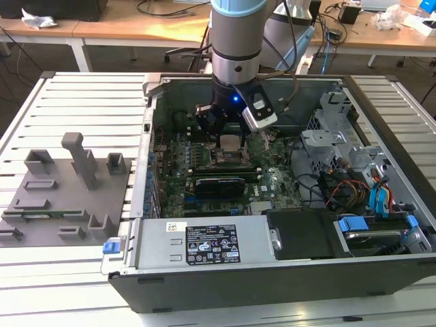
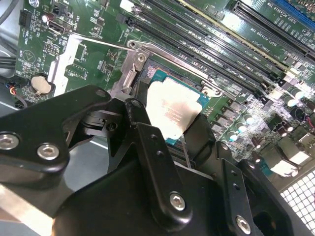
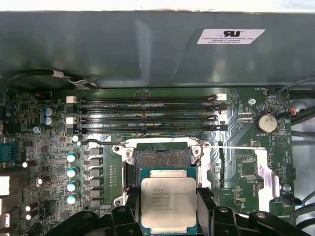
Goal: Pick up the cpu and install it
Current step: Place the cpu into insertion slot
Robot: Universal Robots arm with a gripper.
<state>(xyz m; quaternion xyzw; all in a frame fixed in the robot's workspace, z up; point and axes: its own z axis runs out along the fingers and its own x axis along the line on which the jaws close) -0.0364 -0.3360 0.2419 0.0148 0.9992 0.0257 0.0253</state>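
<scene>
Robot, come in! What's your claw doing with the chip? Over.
Claw shut on the cpu, gripping two opposite edges. Cpu partly over the open socket, not seated yet. Nothing lying in the socket.

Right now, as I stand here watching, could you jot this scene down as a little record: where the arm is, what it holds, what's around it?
Setting: open computer case on a slatted table
Arm: arm points down into the case, over the motherboard
Grasp: fingers shut on two opposite sides of the cpu
Socket: socket open, partly uncovered beyond the cpu
Cpu seated: not yet
Beside the case: grey fixture blocks
</scene>
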